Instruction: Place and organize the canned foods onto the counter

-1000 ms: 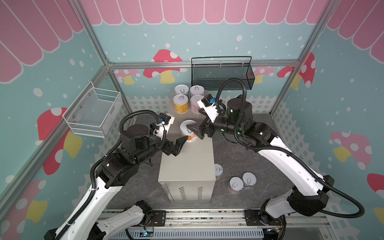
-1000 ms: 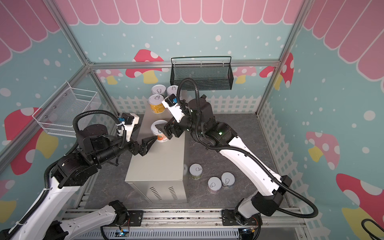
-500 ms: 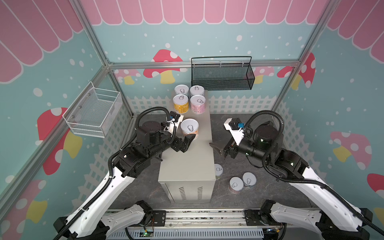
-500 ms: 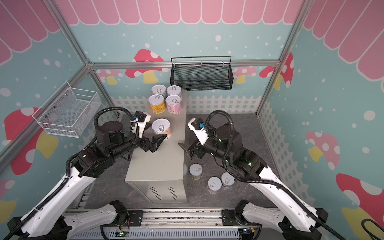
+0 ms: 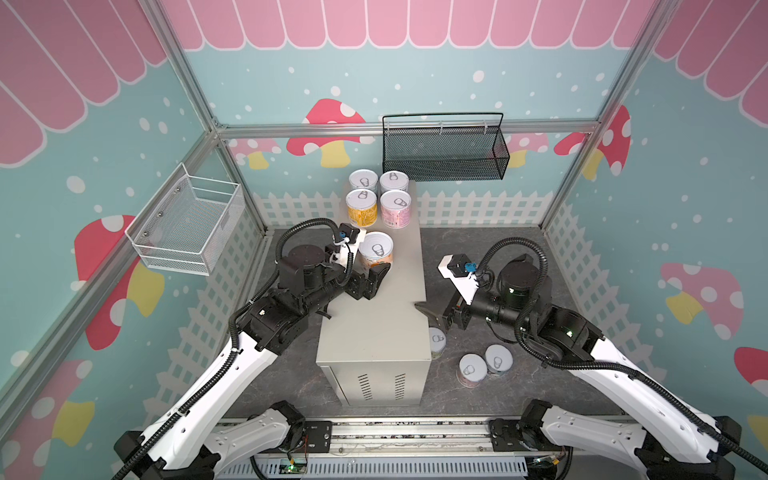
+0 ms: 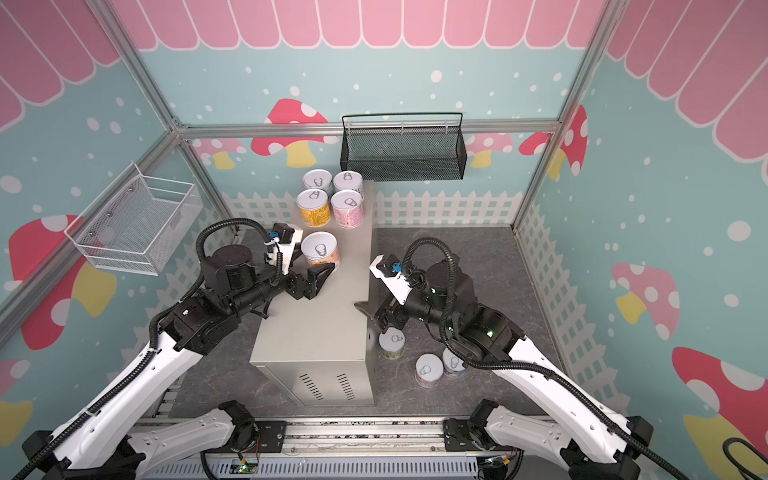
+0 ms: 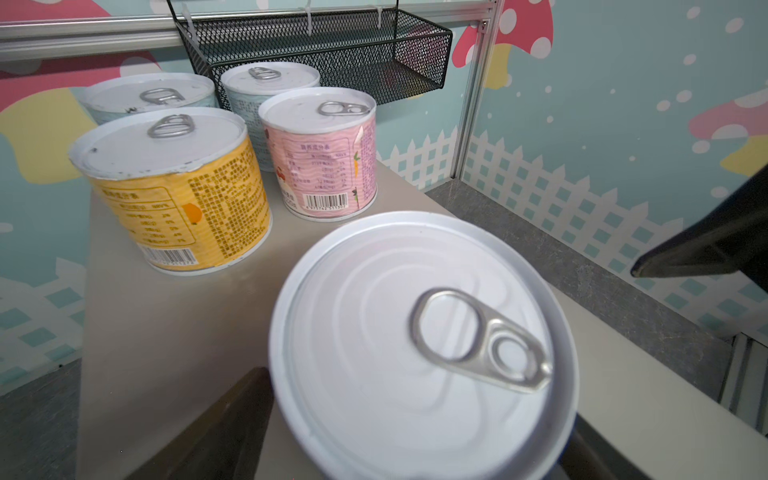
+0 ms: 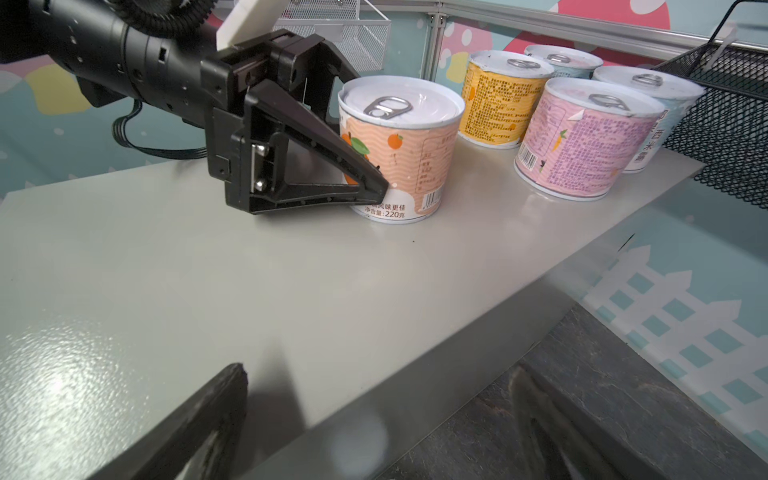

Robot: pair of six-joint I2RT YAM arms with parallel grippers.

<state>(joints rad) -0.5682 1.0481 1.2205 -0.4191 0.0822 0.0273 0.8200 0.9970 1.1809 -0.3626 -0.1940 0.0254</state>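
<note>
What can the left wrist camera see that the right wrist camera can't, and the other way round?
Only the left wrist view: the orange can seen from close above as a bare white lid, label hidden, plus the barcode on the yellow can. Only the right wrist view: that can's orange fruit label, the left arm beside it, and the white wire basket. Both: five cans standing on the counter and the black mesh basket.

"220克" on orange can (image 8: 415, 158) (near base)
</note>
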